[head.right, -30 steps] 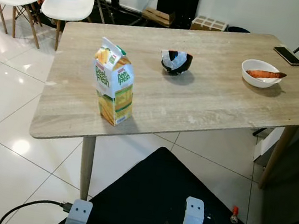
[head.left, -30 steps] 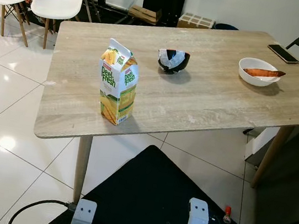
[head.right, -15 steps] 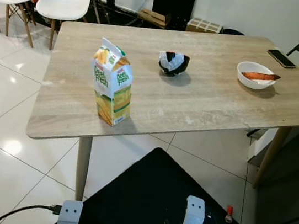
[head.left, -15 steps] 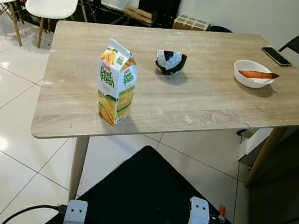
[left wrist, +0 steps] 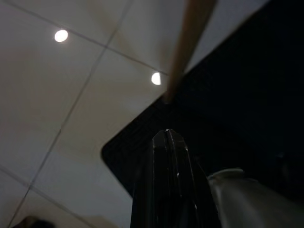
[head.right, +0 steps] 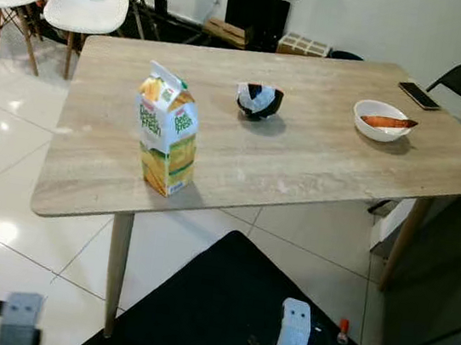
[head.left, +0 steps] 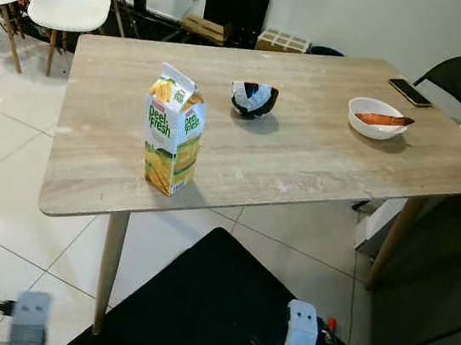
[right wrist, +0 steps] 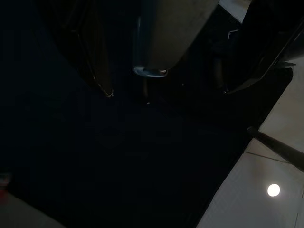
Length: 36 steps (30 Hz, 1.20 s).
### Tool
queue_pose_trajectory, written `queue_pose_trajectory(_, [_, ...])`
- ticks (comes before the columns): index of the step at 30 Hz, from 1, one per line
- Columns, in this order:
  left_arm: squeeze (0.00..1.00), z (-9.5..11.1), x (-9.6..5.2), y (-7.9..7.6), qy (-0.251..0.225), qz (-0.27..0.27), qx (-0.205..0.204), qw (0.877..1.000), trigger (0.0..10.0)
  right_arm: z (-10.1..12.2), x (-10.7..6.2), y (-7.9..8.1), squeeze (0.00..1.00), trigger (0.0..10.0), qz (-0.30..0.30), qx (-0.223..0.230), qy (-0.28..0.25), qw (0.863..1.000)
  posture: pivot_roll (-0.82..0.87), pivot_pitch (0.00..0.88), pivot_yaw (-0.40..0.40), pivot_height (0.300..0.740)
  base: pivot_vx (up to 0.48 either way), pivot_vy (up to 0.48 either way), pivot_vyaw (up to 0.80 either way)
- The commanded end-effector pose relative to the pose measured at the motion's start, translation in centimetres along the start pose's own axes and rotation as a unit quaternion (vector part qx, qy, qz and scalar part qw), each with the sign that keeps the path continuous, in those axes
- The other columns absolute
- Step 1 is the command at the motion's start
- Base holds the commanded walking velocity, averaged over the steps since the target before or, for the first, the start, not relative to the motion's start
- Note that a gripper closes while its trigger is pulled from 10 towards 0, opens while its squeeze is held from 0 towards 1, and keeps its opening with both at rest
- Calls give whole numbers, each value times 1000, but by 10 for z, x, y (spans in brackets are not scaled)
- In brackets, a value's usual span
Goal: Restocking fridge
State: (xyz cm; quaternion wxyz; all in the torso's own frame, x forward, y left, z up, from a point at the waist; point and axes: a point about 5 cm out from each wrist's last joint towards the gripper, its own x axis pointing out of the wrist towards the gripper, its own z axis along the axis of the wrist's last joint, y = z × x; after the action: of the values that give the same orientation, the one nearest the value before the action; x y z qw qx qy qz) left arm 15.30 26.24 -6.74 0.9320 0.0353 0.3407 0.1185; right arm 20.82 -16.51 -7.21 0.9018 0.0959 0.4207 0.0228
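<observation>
Black floor mat; silver-white wrist bracket, red-topped thing on the floor; black claw fingers.

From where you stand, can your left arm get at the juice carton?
Probably not yet. The juice carton stands upright on the table, nothing blocking it, but the left gripper hangs low over the floor.

Yellow-green juice carton, black bowl, white bowl, light wood-grain table.
</observation>
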Motion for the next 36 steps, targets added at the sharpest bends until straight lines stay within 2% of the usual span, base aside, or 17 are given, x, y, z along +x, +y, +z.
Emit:
queue_pose_trajectory(1, [0,-2,-1,-8,-4,-20,-3,1000,10000,-2,-2,-5,0,10000,-7,0,1,1000,22,63,-78,740,0,0,0])
queue_pose_trajectory(6, [0,-3,-2,-23,-4,-54,6,998,10000,-2,-2,-6,0,10000,-7,-3,3,1000,19,63,-81,740,0,0,0])
queue_pose_trajectory(7, [0,-7,-4,-42,3,-102,13,995,10000,-2,-2,-7,0,10000,-8,-10,4,1000,17,66,-88,740,0,0,0])
queue_pose_trajectory(10, [0,-8,-4,-47,6,-116,15,993,10000,-2,-2,-8,0,10000,-8,-12,4,1000,17,66,-88,740,0,0,0])
queue_pose_trajectory(11, [0,-9,-6,-64,11,-160,7,987,10000,-1,-2,-8,0,10000,-8,-18,4,1000,18,70,-97,740,0,0,0])
queue_pose_trajectory(12, [0,-9,-6,-64,11,-160,7,987,10000,-1,-2,-8,0,10000,-8,-18,4,1000,18,70,-97,740,0,0,0])
queue_pose_trajectory(14, [0,-6,-8,-93,12,-214,-4,977,10000,1,-2,-9,0,10000,-7,-27,5,1000,13,72,-102,740,0,0,0])
queue_pose_trajectory(15, [0,-6,-8,-93,12,-214,-4,977,10000,1,-2,-9,0,10000,-7,-27,5,1000,13,72,-102,740,0,0,0])
queue_pose_trajectory(18, [0,-2,-7,-109,12,-232,0,973,10000,3,-1,-7,0,10000,-4,-34,4,999,11,68,-105,740,0,0,0])
queue_pose_trajectory(21, [0,-3,-6,-109,21,-226,14,974,10000,3,-1,-5,0,10000,-1,-38,4,999,11,66,-106,740,0,0,0])
queue_pose_trajectory(25, [0,-8,-2,-97,48,-168,26,984,10000,4,0,-5,0,10000,-1,-42,5,999,17,61,-109,740,0,0,0])
queue_pose_trajectory(32, [0,-14,-3,-85,66,-144,26,987,10000,2,-1,-5,0,10000,-1,-49,9,999,20,56,-106,740,0,0,0])
queue_pose_trajectory(33, [0,-17,-3,-79,72,-138,26,987,10000,1,-1,-5,0,10000,-1,-51,11,999,19,54,-106,740,0,0,0])
queue_pose_trajectory(35, [0,-17,-3,-79,72,-138,26,987,10000,1,-1,-5,0,10000,-1,-51,11,999,19,54,-106,740,0,0,0])
queue_pose_trajectory(36, [0,-21,-5,-74,78,-132,27,988,10000,0,-1,-6,0,10000,-2,-52,13,999,19,51,-101,740,0,0,0])
